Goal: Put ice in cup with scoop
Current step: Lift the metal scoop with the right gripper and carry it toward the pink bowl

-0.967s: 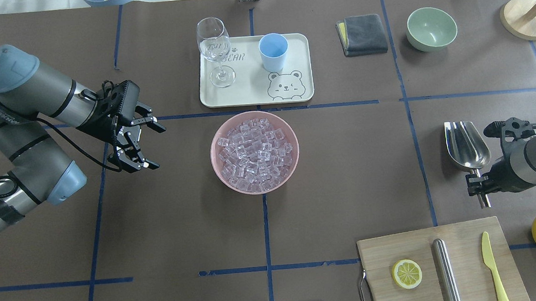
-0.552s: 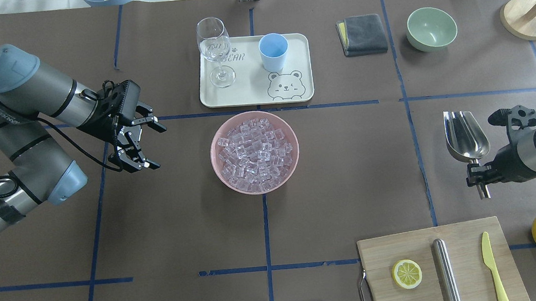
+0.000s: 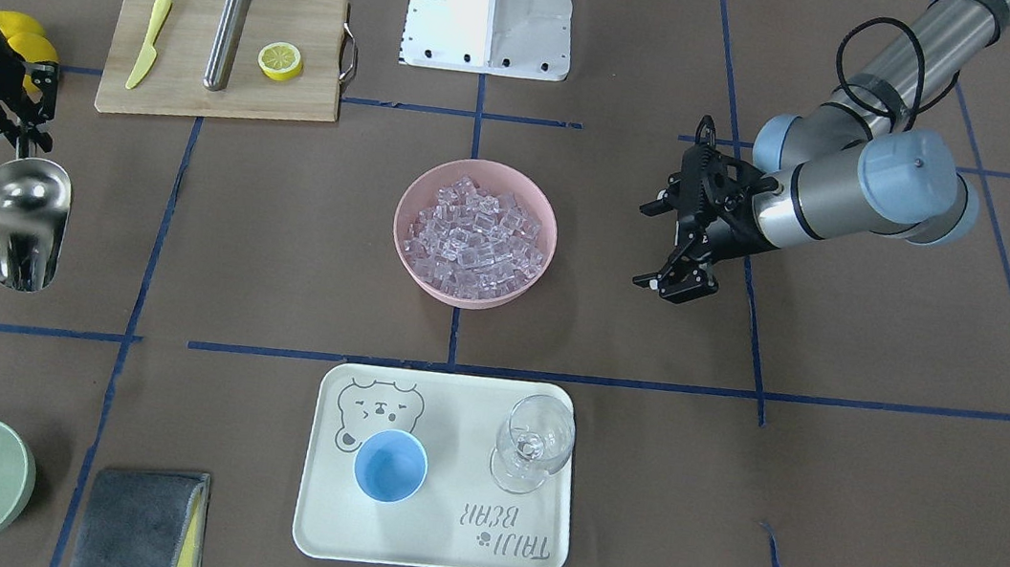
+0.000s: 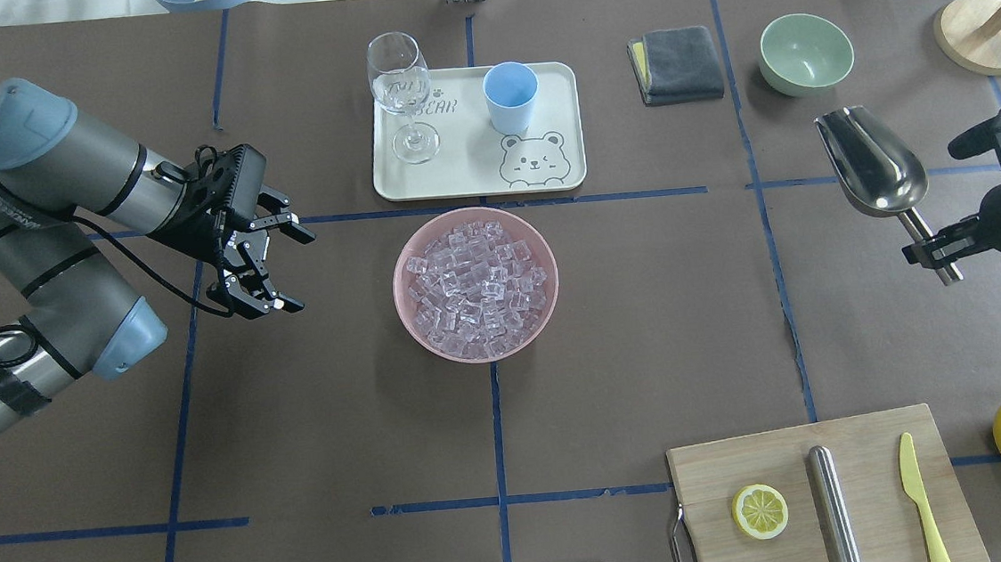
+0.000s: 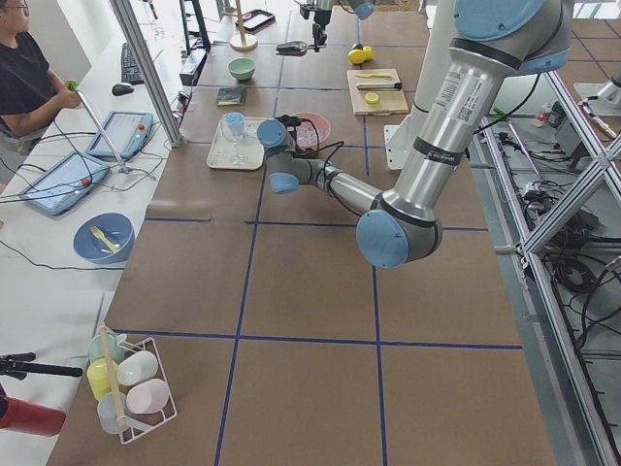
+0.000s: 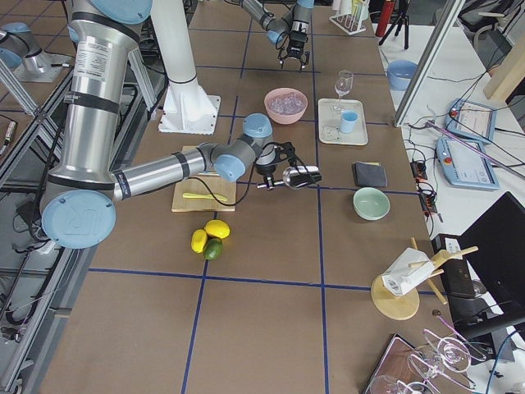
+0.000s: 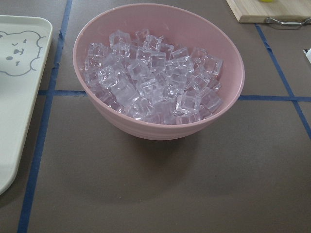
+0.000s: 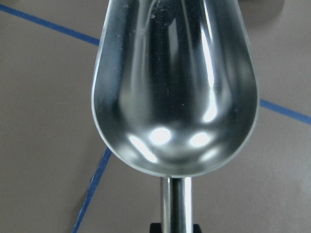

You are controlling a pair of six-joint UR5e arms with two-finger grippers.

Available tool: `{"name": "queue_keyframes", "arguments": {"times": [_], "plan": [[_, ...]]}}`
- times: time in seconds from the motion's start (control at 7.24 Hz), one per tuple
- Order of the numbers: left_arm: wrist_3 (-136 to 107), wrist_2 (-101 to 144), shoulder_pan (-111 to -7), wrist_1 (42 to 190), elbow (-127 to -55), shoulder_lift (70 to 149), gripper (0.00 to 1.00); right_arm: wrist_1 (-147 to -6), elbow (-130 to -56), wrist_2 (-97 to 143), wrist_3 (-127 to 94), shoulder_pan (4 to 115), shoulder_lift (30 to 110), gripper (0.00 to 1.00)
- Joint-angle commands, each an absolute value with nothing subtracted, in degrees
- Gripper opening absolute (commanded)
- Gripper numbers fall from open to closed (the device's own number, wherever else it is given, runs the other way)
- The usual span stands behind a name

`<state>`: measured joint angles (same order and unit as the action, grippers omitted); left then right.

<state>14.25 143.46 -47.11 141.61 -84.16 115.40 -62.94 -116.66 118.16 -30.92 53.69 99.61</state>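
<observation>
— How many scoops, and where?
— One. The scoop (image 4: 871, 161) hangs above the table at the far right with its trough empty. The right gripper (image 4: 933, 249) is clamped on its rod handle.
— And the other gripper?
— The left gripper (image 4: 297, 272) hovers left of the pink bowl (image 4: 397, 280), jaws spread, holding nothing.
— The ice?
— The ice (image 4: 476, 287) fills that one bowl at the table's middle; there are too many cubes to count.
— Cups?
— One cup (image 4: 511, 97), upright on the single tray (image 4: 457, 177) beyond the bowl, with one wine glass (image 4: 401, 92) to its left. A second bowl, the green bowl (image 4: 805, 51), sits far right. Near right, one cutting board (image 4: 712, 470) carries one lemon slice (image 4: 760, 511), one steel cylinder (image 4: 833, 505) and one yellow knife (image 4: 920, 498).
</observation>
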Motion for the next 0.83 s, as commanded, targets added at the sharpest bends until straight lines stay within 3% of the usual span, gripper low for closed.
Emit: {"name": "queue_keyframes", "arguments": {"times": [0.0, 0.41, 0.69], "plan": [[14.1, 143.3, -47.1, 141.6, -84.2, 115.6, 1.00, -67.5, -118.0, 120.4, -27.9, 57.8, 93.6, 0.00], [14.1, 143.3, -47.0, 141.3, -84.2, 115.6, 1.00, -69.5, -119.4, 119.9, -27.4, 58.4, 91.9, 0.00], [14.1, 143.3, -47.0, 141.3, -84.2, 115.6, 1.00, -80.4, -119.5, 119.2, -27.5, 58.0, 82.6, 0.00]]}}
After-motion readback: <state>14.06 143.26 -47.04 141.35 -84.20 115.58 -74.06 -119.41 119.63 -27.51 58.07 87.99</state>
